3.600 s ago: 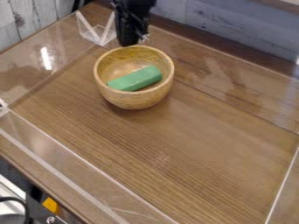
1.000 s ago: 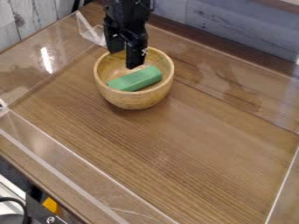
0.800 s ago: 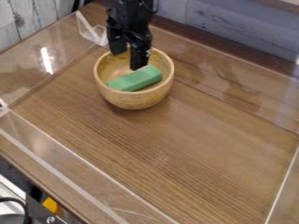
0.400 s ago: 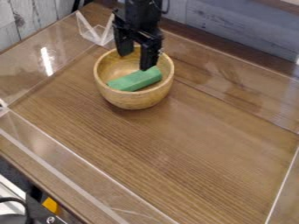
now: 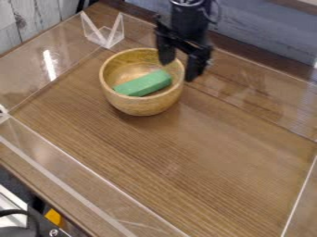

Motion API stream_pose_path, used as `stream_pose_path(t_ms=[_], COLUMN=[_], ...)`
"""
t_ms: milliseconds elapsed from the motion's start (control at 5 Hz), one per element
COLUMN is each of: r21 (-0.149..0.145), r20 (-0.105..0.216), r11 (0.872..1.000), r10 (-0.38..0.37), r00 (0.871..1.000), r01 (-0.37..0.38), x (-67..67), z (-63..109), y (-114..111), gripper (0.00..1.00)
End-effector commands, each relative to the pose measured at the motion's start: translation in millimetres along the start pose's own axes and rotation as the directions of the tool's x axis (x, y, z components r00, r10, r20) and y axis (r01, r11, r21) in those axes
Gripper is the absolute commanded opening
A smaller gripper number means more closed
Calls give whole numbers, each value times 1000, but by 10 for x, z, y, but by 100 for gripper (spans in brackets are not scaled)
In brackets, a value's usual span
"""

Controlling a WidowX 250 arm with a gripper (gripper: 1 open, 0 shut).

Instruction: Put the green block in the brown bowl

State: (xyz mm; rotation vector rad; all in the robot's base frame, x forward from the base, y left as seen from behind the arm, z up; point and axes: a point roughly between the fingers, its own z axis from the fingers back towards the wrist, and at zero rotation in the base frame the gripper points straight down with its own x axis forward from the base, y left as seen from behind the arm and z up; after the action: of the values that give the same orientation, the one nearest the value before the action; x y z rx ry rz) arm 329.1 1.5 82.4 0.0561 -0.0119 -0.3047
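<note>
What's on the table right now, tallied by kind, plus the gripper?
Green block: 1, lying inside the bowl
Brown bowl: 1
Clear plastic stand: 1, behind the bowl
Gripper: 1, jaws open, empty, at the bowl's right rim
Total: 4

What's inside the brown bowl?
The green block lies inside the brown bowl. The gripper covers a bit of the far rim, so that spot stays hidden.
</note>
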Motion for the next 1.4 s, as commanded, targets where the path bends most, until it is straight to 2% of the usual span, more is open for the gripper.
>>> stream_pose_path(t_ms=[0,200,600,1000,1200], r21=[37,39,49,44,41], r20=[77,80,95,95,97], r11=[999,998,998,998,994], r10=[-34,-61,-54,-45,-102], r00=[996,995,994,994,990], r01=[31,58,50,41,99], x=[91,128,174,185,138], z=[129,29,17,112,-22], y=[174,239,231,148,73], gripper=[100,100,100,100,100])
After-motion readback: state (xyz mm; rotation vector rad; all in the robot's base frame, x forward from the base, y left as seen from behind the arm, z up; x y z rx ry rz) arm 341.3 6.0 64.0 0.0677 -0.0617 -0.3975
